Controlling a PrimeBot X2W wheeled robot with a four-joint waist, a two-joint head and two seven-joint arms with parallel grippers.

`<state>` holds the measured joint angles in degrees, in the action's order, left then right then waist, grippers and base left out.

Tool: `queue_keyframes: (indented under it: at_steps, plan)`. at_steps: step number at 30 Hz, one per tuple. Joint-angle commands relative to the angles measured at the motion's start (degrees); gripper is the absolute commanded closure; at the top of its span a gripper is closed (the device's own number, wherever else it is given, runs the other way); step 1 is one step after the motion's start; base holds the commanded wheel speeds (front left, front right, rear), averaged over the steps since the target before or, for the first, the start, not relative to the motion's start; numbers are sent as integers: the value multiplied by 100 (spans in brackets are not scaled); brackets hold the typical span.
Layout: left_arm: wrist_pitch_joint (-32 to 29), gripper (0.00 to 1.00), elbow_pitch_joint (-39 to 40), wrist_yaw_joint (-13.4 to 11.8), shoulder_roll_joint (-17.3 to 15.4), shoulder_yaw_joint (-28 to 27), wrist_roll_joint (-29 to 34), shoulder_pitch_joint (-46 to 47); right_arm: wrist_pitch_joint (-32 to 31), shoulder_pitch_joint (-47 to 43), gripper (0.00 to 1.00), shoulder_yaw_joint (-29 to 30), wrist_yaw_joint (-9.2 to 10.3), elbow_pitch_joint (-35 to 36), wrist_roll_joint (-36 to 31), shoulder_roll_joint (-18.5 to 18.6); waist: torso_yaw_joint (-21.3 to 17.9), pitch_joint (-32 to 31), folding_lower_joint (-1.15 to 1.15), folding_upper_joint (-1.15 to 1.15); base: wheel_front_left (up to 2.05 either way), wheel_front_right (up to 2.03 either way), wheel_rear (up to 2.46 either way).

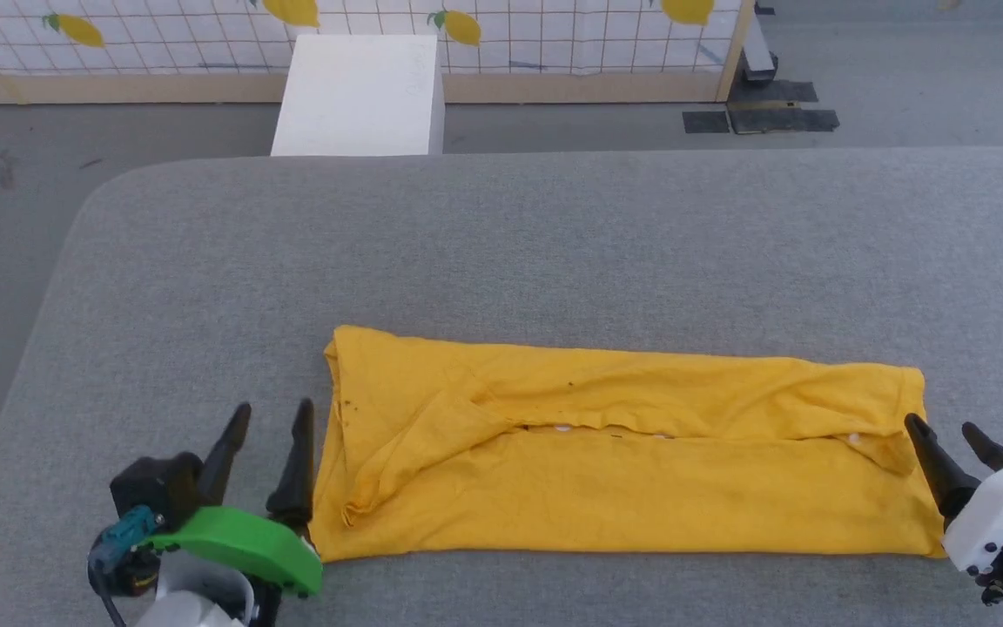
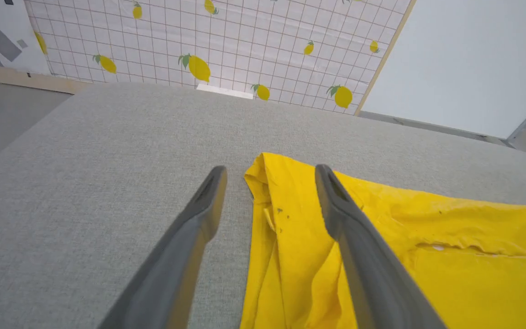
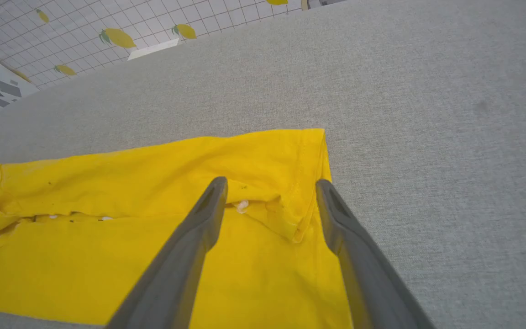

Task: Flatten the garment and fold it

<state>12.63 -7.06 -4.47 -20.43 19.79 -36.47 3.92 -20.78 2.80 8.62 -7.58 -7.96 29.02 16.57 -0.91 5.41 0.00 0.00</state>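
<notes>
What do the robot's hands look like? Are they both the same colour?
Each has two long, pointy dark fingers. The left gripper has a bright green curved cover, a black block and a teal plug. The right gripper has a white body.

One bright yellow cotton button-front shirt [image 1: 623,488] out there, just the one. Two pincers: the left pincer [image 1: 273,414] and the right pincer [image 1: 941,425], two long dark fingers [image 1: 297,461] apiece, four in all. One grey fabric-covered surface [image 1: 501,244]. One white rectangular block [image 1: 362,96]. One white grid backdrop [image 1: 554,35], and the head view gives four yellow lemon prints [image 1: 462,28] on it.
</notes>
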Motion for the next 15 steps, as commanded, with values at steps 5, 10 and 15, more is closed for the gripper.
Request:
queue_keyframes:
  at_steps: [5,10,15]
  plan:
    - [229,0,-264,-55,297,-336,522,540,-329,134,0,702,9,-103,-258,-658,8,64,0,0,0,0,0]
    - [235,0,-202,8,679,-847,1077,729,-884,599,0,1323,9,-638,-696,-1055,-22,181,0,0,0,0,0]
    - [236,0,-259,223,1003,-1214,1473,747,-1327,1134,0,1665,9,-1113,-1352,-1164,-46,287,0,0,0,0,0]
